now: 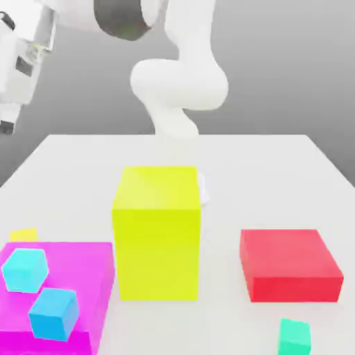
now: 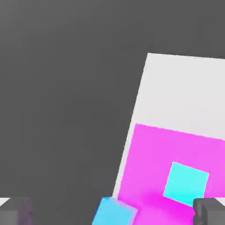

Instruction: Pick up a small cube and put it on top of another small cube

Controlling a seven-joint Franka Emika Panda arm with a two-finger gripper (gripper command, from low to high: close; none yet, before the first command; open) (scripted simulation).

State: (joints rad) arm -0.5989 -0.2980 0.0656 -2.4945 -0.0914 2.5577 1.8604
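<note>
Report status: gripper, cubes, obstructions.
Gripper open, empty, high above the magenta block. Cyan cube and blue cube sit apart on it, unstacked. Tall yellow block stands beside, not over the cubes.

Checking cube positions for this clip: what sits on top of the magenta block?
Two small cubes rest on the magenta block: a cyan cube and a blue cube at its front edge. The surface beneath them is covered.

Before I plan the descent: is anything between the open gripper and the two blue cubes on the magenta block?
Nothing visible. The gripper hangs above the magenta block, looking down on the cyan cube and blue cube.
</note>
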